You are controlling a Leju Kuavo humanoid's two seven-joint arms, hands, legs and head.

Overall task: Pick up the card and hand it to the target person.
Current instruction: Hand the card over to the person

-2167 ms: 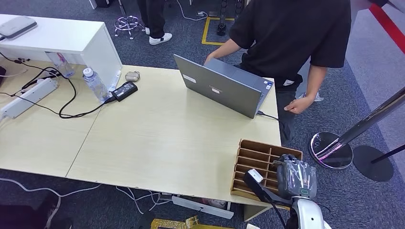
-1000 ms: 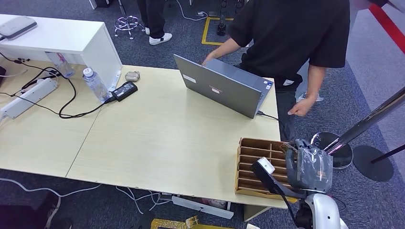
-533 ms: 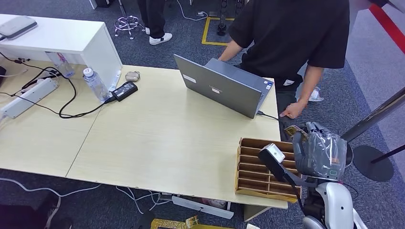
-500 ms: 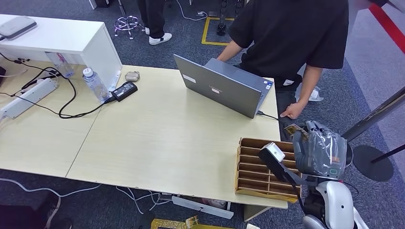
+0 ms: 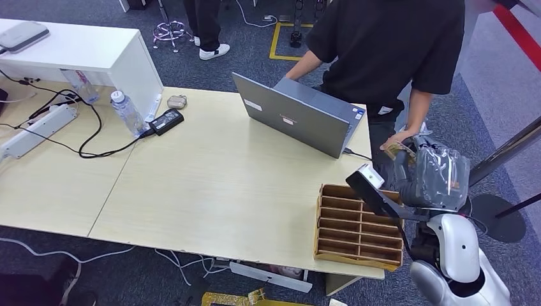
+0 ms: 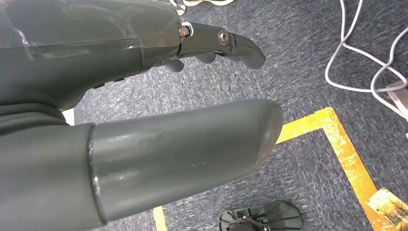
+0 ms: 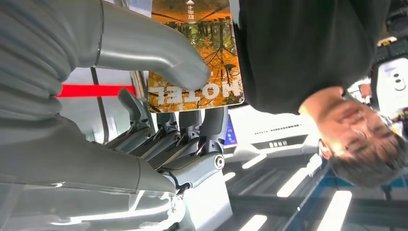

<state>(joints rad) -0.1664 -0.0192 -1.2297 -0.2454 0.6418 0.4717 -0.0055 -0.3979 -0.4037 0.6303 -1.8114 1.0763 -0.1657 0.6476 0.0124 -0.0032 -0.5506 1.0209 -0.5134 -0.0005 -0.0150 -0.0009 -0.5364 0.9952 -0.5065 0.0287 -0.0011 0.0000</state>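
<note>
one card (image 7: 195, 53) is pinched between the thumb and fingers (image 7: 168, 125) of the right hand (image 5: 429, 175), raised beside the wooden organiser (image 5: 357, 223) at the edge of the surface (image 5: 210, 185) and close to the person's hand (image 5: 397, 139). the left hand (image 6: 120, 120) hangs over carpet, its fingers apart and holding nothing. the handover seems under way; next the card likely needs offering until the person grips it, then letting go.

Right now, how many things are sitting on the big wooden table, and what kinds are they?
Laptop: 1
Wooden slotted rack: 1
Water bottles: 2
Black power adapter: 1
White power strip: 1
Small beige object: 1
Total: 7 on the table, cables not counted.
</note>
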